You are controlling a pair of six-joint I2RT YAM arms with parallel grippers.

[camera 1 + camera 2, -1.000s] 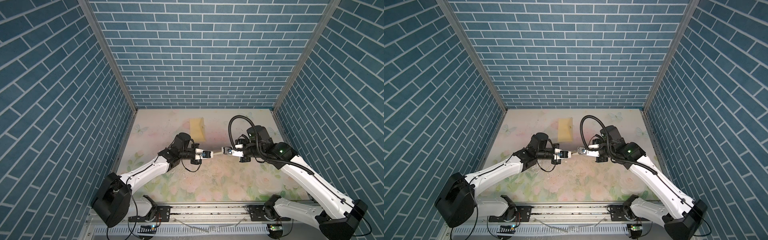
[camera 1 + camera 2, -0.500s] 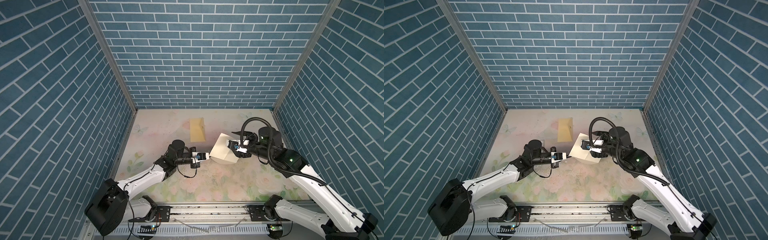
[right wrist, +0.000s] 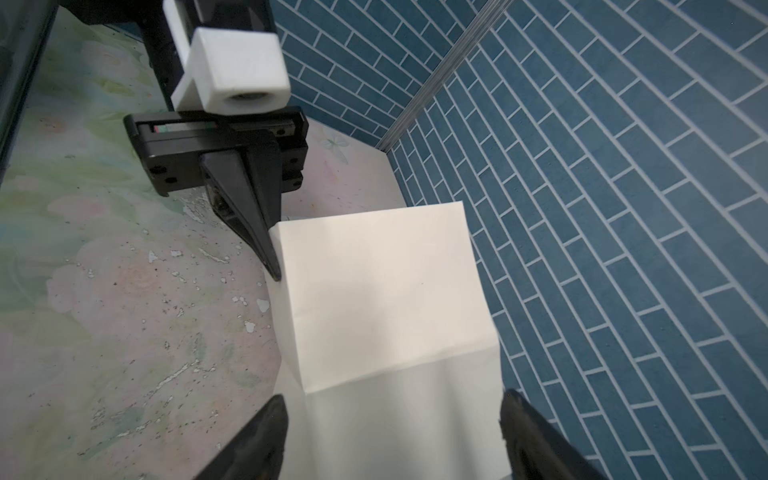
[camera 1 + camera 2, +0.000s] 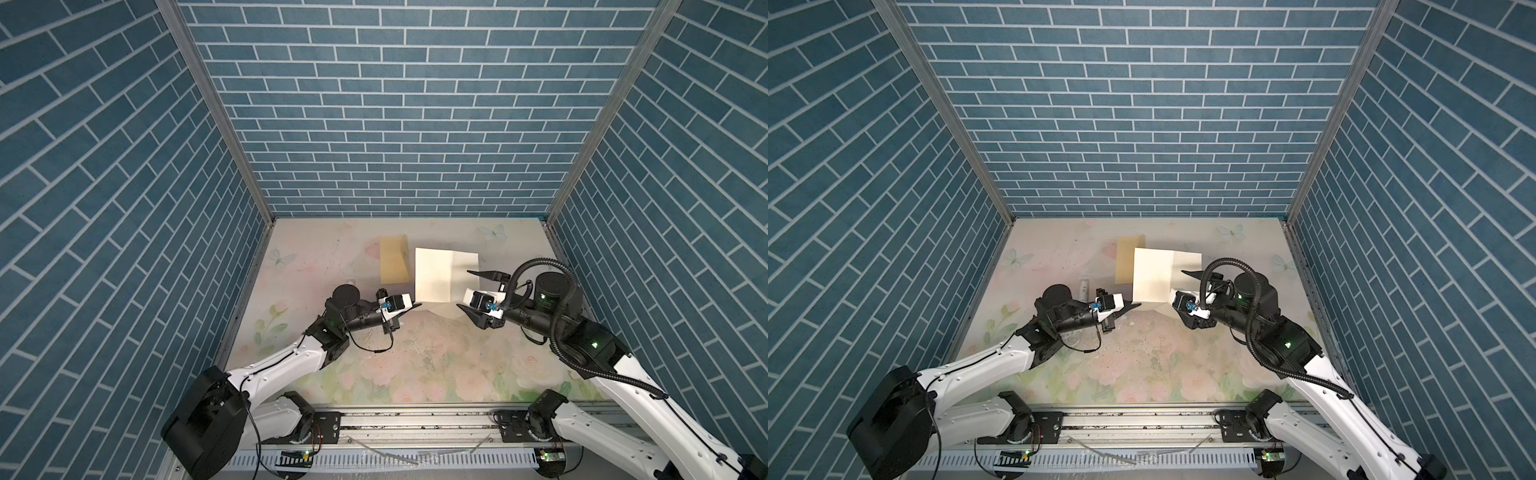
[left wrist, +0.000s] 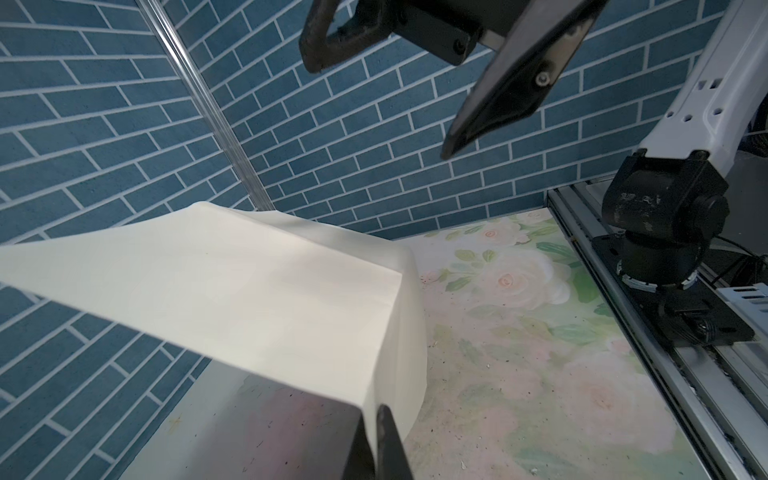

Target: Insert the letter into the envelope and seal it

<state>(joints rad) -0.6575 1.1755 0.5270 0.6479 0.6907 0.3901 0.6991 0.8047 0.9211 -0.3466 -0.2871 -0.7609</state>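
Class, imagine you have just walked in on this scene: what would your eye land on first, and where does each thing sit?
The pale letter stands out mid-table, pinched at one corner by the shut left pincer, with the right pincer open at its other end. The yellow envelope lies flat on the flowered table beside the sheet, toward the back. Blue brick walls enclose it all.

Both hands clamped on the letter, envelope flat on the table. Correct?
Not quite. Only the left hand is clamped on the letter, at a corner. The right hand is open, its jaws spread either side of the sheet without gripping it, as the right wrist view shows. The envelope does lie flat on the table.
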